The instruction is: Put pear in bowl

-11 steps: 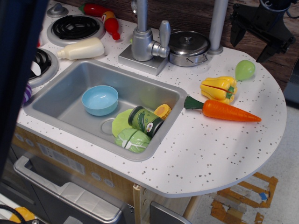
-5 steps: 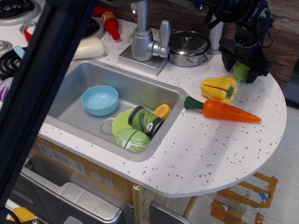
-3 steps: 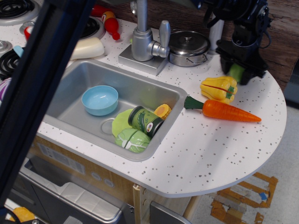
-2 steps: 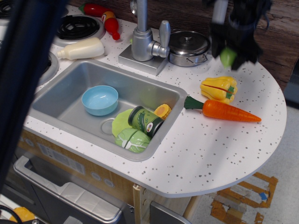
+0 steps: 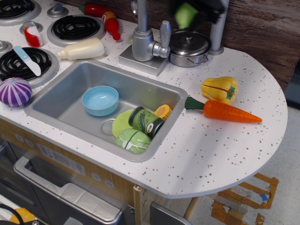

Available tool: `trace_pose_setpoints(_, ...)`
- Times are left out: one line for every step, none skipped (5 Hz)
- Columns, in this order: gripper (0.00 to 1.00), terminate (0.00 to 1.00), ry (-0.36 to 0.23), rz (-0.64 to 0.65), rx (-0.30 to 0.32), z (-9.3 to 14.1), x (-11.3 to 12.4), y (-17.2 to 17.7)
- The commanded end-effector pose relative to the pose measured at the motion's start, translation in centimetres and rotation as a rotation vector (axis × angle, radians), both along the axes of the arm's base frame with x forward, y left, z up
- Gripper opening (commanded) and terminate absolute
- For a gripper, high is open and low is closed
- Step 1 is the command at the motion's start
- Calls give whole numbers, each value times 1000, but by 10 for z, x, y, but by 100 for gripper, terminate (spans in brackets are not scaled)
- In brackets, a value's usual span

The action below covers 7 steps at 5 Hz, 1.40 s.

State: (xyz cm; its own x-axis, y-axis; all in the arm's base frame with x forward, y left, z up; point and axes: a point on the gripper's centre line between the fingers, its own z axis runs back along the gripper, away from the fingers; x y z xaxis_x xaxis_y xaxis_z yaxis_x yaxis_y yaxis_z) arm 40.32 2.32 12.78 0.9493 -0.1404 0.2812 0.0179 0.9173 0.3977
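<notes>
The end effector [image 5: 194, 9] shows at the top edge as a dark motion-blurred shape above the lidded steel pot [image 5: 189, 45], and it appears clenched on the pear [image 5: 185, 15], whose light-green body shows among the dark parts; the blur hides how the jaws sit. The pear hangs in the air above the pot, well off the surface [image 5: 225, 140].

By its look the pear is a small, smooth, hollow plastic toy: light, stiff, not fragile, but slippery and tapered, so it could squirt out of a pinch on the narrow end. The widest part of the belly looks like the safest place to hold it.

The bowl [image 5: 100, 100] sits upright and empty in the sink [image 5: 65, 93], well to the lower left of the pot, past the faucet [image 5: 143, 37], beside the green plate [image 5: 121, 123] and can [image 5: 146, 121].
</notes>
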Motion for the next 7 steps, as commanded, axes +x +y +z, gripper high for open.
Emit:
trace_pose_setpoints(0,0,-92,109,24,2,-47,44)
trace_pose_setpoints(0,0,-95,132,-27,-38,-67,77)
trace_pose_setpoints(0,0,-114,121,-75,-66,-68,100)
trace_pose_setpoints(0,0,-125,99,-90,-83,-67,117)
trace_pose_setpoints(100,0,-166,62,-112,-92,-63,126)
trace_pose_setpoints(100,0,-166,62,-112,-92,-63,126)
trace_pose_setpoints(100,0,-166,62,-112,-92,-63,126)
